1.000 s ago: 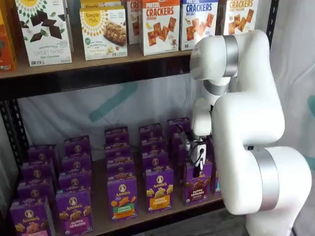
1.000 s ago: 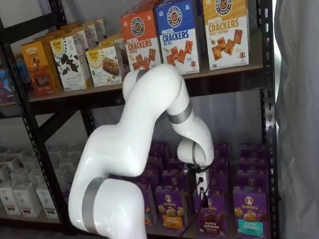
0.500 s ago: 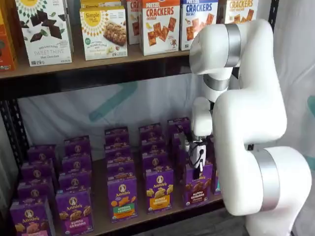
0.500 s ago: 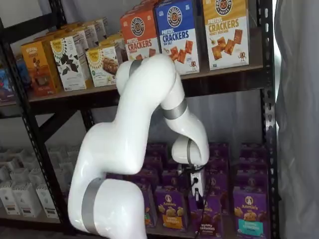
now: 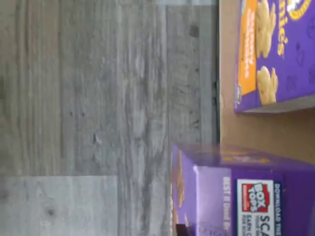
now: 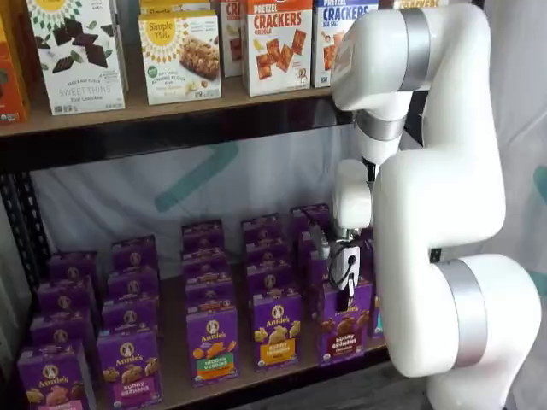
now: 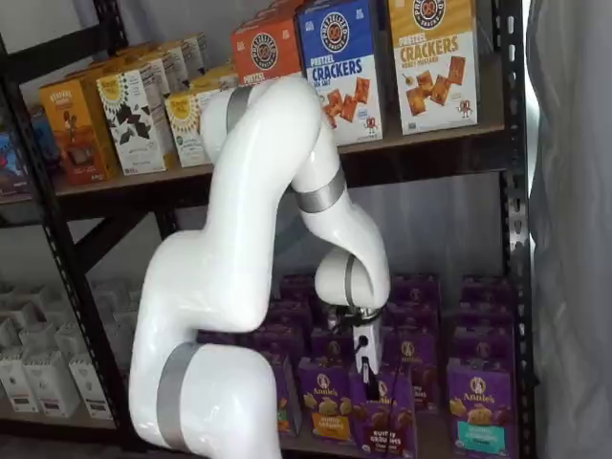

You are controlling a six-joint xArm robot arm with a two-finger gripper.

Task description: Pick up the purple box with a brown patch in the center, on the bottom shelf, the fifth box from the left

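The purple box (image 6: 344,329) with dark brown bunny cookies at its centre stands at the front of the bottom shelf (image 6: 173,376), just right of an orange-banded carton (image 6: 276,329). It shows in both shelf views and sits forward of its row (image 7: 384,426). My gripper (image 6: 344,286) comes down on its top with the black fingers (image 7: 364,361) closed on it. In the wrist view the box's top with a Box Tops label (image 5: 236,191) hangs past the shelf edge (image 5: 230,128) over the grey floor.
Rows of purple Annie's cartons fill the shelf, among them a green-banded one (image 6: 212,343) and a teal-banded one (image 7: 476,421). Cracker boxes (image 6: 279,47) stand on the shelf above. My white arm (image 6: 444,256) fills the right side. A black frame post (image 7: 516,239) stands at the right.
The elbow has risen. The gripper has drawn the purple box forward out of its row, toward the shelf's front edge.
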